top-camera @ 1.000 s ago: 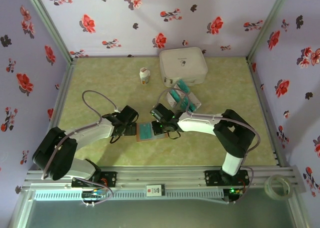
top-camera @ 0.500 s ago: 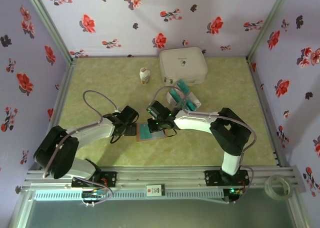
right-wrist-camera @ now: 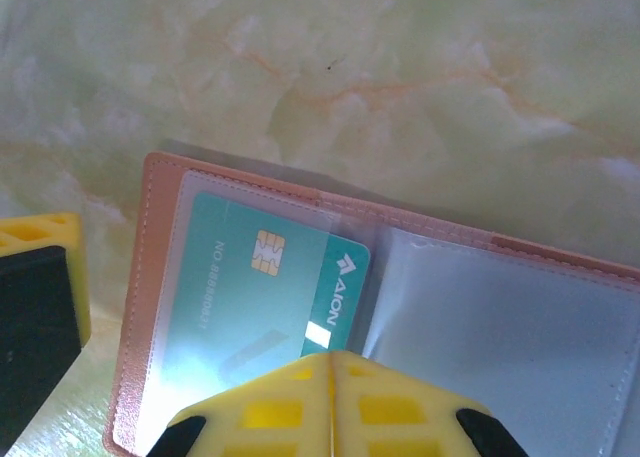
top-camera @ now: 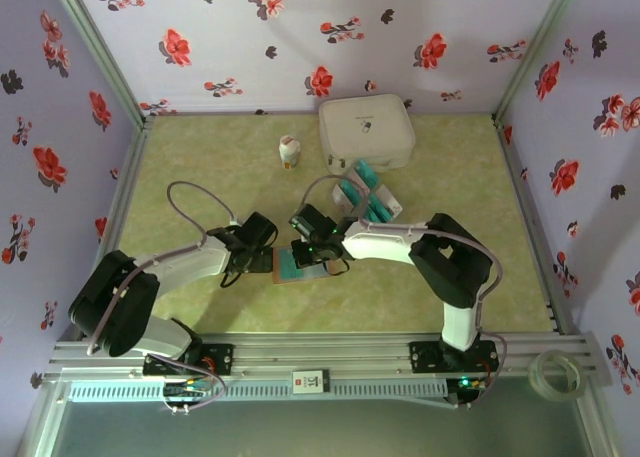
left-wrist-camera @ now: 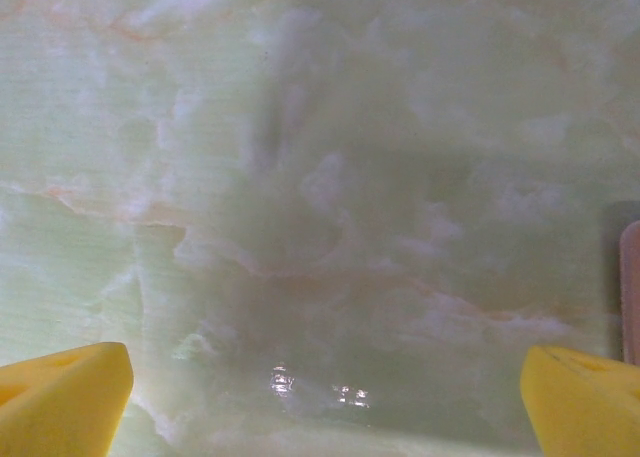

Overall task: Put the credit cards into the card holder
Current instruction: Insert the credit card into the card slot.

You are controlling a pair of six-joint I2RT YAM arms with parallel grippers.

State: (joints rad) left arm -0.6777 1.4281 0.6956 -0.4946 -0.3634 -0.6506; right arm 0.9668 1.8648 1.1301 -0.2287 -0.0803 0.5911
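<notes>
The right arm has slid left across the card holder [top-camera: 284, 272]. Mid-table, left fingers [top-camera: 262, 243] hang released beside it. Right fingers [right-wrist-camera: 332, 382], clenched and empty, bear on a credit card [right-wrist-camera: 250, 287] in its pocket. Spare cards [top-camera: 366, 199] look light, stiff, slick: pinch their edges.

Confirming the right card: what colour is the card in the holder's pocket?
Teal-green card, clearest from the right wrist.

Leather-like card holder [right-wrist-camera: 145, 277]; glossy clear plastic pockets [right-wrist-camera: 480, 307]; shiny marbled table [left-wrist-camera: 300, 177]
</notes>
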